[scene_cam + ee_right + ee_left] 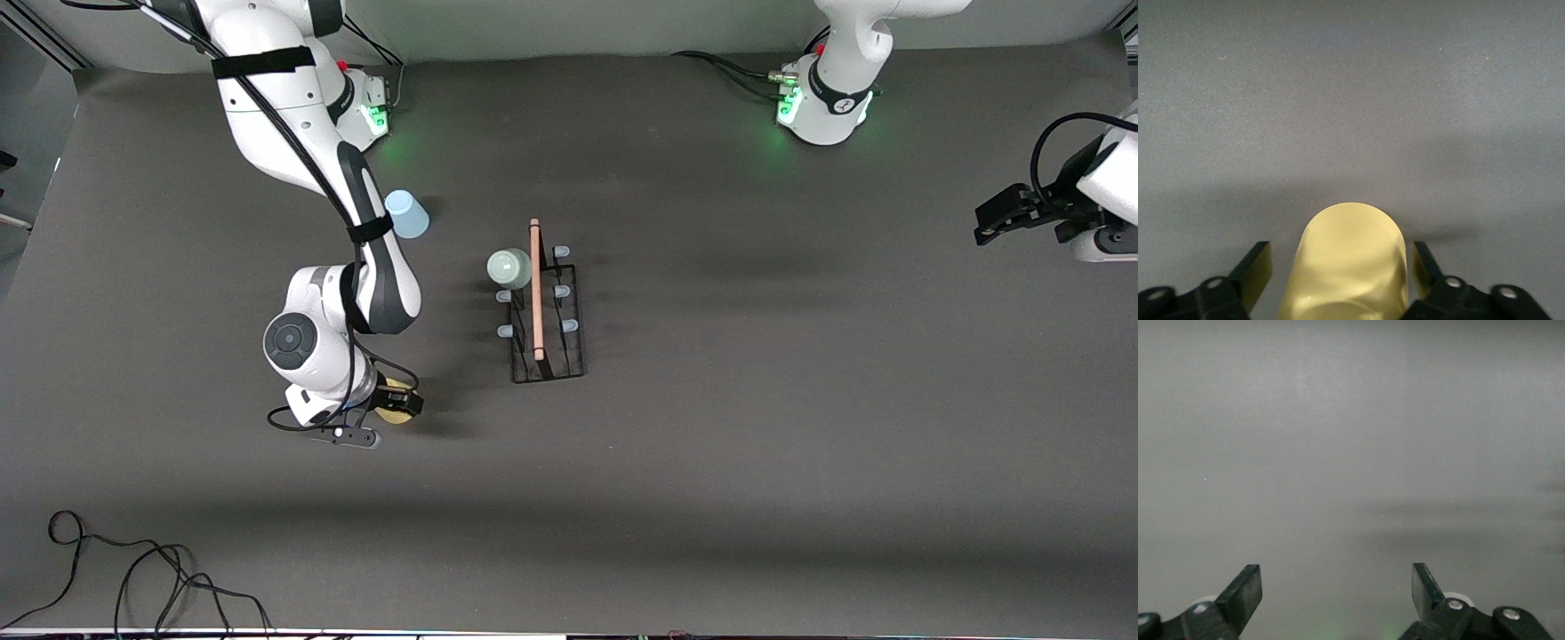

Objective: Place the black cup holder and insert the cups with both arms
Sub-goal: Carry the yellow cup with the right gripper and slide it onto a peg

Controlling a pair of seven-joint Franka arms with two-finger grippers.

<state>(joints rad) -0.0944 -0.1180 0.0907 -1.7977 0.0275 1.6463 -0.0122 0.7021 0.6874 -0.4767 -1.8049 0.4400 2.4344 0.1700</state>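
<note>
Yellow tapered plastic cup stands mouth-down on the dark grey table, between the fingers of the right hand, which sits low at it. In the right wrist view a finger stands on each side of the cup with a thin gap showing on both sides, so the hand is open around the cup and does not yet grip it.

Off to one side of this hand, toward the left arm's end of the table, stands the black wire cup holder with its light wooden rod handle and pale-tipped prongs. A pale green plastic cup already sits upturned on one prong. A light blue plastic cup rests on the table beside the right arm's forearm.

By my judgement the step in hand is grasping the yellow cup. Next the fingers must close until they pinch its wall, then lift and carry it over a free prong.

At the table's edge the left hand waits, open and empty.
</note>
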